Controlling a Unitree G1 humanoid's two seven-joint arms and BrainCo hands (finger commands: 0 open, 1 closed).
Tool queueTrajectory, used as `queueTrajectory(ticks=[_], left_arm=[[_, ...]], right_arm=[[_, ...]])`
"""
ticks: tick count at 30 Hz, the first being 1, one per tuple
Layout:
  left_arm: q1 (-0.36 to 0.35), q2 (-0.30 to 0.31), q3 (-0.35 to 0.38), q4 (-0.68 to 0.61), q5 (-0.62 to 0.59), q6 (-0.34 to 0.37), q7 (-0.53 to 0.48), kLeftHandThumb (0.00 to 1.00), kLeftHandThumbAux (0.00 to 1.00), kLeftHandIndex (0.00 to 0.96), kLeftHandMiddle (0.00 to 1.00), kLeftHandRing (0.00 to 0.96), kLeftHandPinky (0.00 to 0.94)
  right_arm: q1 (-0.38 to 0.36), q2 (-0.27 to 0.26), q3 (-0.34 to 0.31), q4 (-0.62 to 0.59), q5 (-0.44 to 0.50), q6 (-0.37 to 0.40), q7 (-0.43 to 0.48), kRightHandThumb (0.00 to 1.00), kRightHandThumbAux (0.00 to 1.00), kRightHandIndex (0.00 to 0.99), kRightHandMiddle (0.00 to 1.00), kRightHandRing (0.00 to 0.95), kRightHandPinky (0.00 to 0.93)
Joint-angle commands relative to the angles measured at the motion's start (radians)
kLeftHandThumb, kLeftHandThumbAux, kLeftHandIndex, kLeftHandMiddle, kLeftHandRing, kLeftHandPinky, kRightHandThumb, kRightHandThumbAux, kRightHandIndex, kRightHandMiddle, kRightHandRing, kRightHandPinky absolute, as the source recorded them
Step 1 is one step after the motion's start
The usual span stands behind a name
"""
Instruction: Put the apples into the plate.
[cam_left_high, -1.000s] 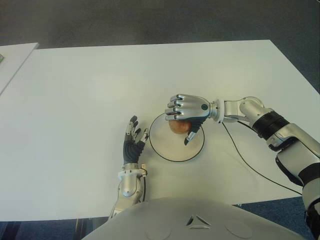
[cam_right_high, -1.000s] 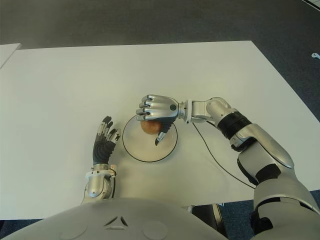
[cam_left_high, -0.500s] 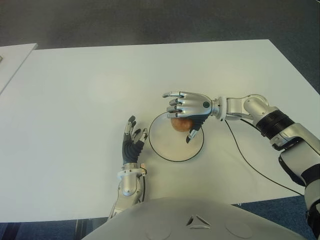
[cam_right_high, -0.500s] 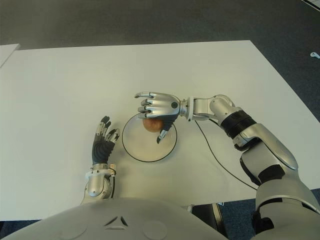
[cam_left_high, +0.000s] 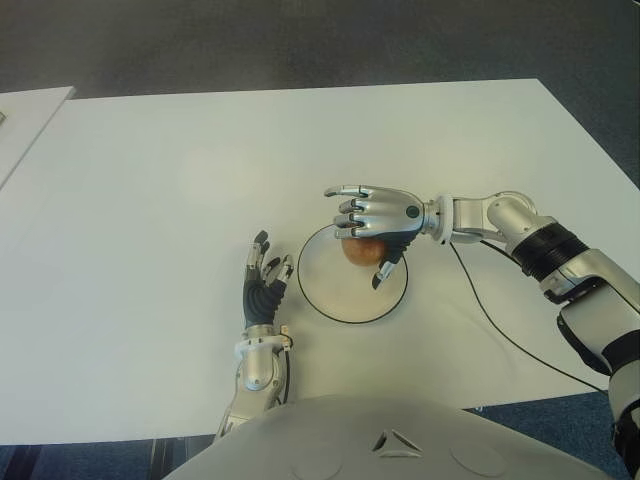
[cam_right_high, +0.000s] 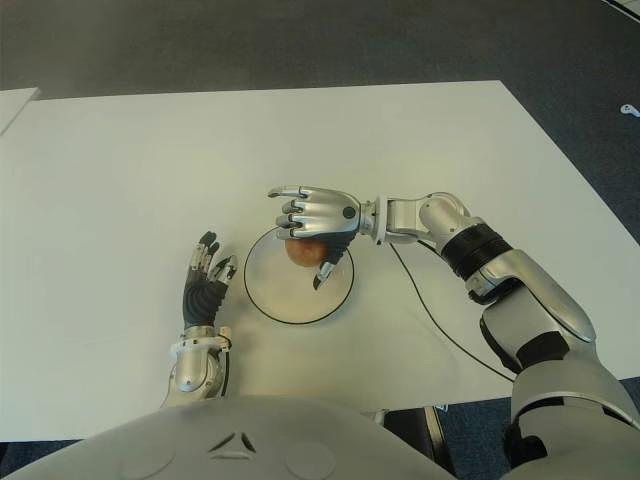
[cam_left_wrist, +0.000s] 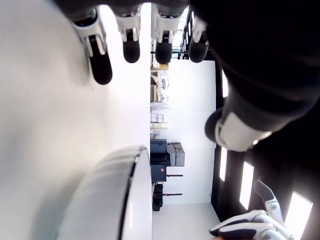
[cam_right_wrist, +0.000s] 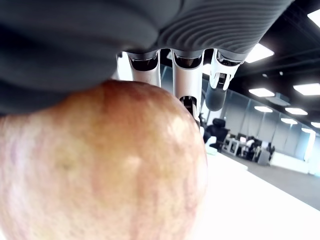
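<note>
One reddish apple is held above the white, dark-rimmed plate near the table's front middle. My right hand grips it, palm down. Its index finger is stretched out past the apple while the others curl around it, and the thumb hangs down beside the fruit. My left hand shows just left of the plate with its fingers spread and nothing in it. The plate's rim curves close by in the left wrist view.
The white table stretches wide to the left and back. A thin black cable runs from my right wrist toward the front right edge. A second white surface shows at the far left.
My right hand's index finger has uncurled from around the apple and the hand has stayed at about the same height. The apple stays in my right hand, above the plate. The left hand barely shifted.
</note>
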Motion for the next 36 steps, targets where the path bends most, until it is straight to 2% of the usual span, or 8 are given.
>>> queueTrajectory(ticks=[1, 13, 32, 36], left_arm=[[-0.030, -0.075, 0.001, 0.019, -0.020, 0.012, -0.011, 0.000, 0.648, 0.022, 0.003, 0.000, 0.000], [-0.033, -0.068, 0.004, 0.024, -0.018, 0.012, -0.010, 0.000, 0.664, 0.015, 0.000, 0.000, 0.000], [-0.031, -0.064, 0.004, 0.012, -0.031, 0.020, -0.035, 0.000, 0.582, 0.007, 0.000, 0.000, 0.000], [-0.030, -0.061, 0.004, 0.014, -0.018, 0.021, -0.031, 0.000, 0.589, 0.005, 0.000, 0.000, 0.000]], right_arm=[[0.004, 0.003, -0.015, -0.003, -0.001, 0.012, -0.005, 0.080, 0.281, 0.000, 0.000, 0.000, 0.000], [0.007, 0.005, -0.015, -0.007, -0.012, 0.030, -0.023, 0.077, 0.287, 0.000, 0.000, 0.000, 0.000], [0.011, 0.008, -0.015, 0.003, -0.007, 0.029, -0.041, 0.083, 0.300, 0.000, 0.000, 0.000, 0.000], [0.010, 0.007, -0.014, 0.002, -0.009, 0.031, -0.044, 0.078, 0.303, 0.000, 0.000, 0.000, 0.000]])
